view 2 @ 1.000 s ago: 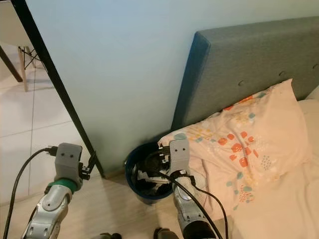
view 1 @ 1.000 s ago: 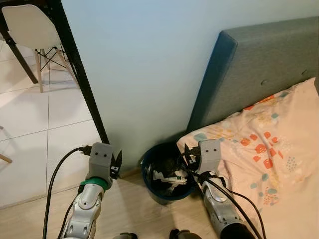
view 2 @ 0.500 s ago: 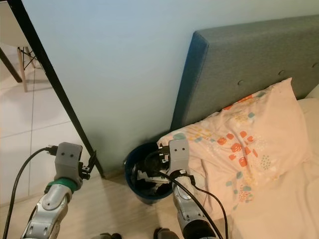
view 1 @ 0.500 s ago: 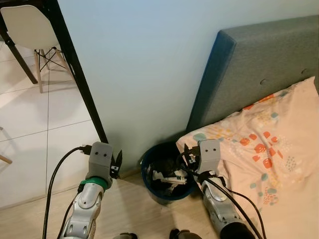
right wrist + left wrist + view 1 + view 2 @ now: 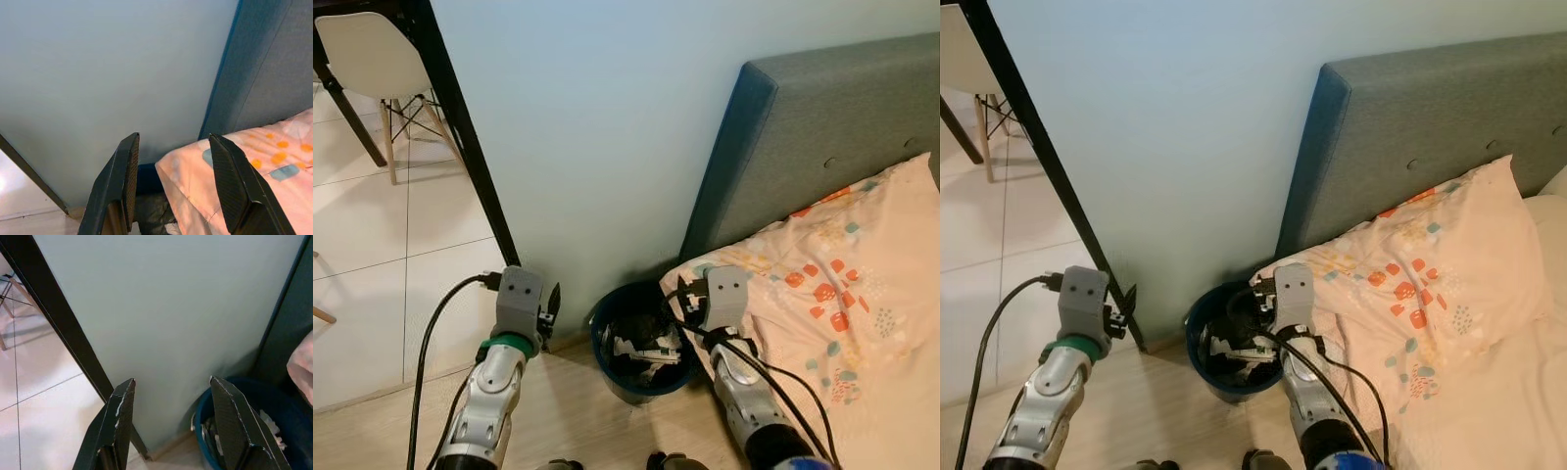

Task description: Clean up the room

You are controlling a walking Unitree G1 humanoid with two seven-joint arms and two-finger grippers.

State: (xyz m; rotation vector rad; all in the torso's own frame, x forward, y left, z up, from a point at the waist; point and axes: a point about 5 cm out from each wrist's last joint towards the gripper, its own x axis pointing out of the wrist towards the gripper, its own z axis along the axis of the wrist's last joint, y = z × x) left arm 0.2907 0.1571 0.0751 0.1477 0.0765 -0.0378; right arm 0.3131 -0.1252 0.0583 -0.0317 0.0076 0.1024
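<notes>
Since a second ago the left gripper (image 5: pixel 551 305) has moved toward the middle of the frame and slightly higher, closer to the wall and the black post (image 5: pixel 460 127); its arm now rises more steeply from the bottom edge. The right gripper (image 5: pixel 685 294) has shifted a little to the right and up, and its cable loops more loosely. The bin and the bedding sit where they did.

The dark blue waste bin (image 5: pixel 603 364) stands on the wooden floor (image 5: pixel 568 421) in the lower centre of the head view, against the pale wall (image 5: pixel 607 117) and just beside the grey headboard (image 5: pixel 822 127). Crumpled white and dark scraps (image 5: pixel 641 350) lie inside it. The right gripper hangs at the bin's right rim, over its opening, with the peach patterned pillow (image 5: pixel 832 284) just to its right. In the right wrist view its fingers (image 5: pixel 122 181) stand wide apart with nothing between them. The left gripper is to the left of the bin, apart from it; in the left wrist view its fingers (image 5: pixel 117 421) are also spread wide and empty, with the bin's rim at lower right. A white chair (image 5: pixel 367 54) stands on the tiles in the upper left.
</notes>
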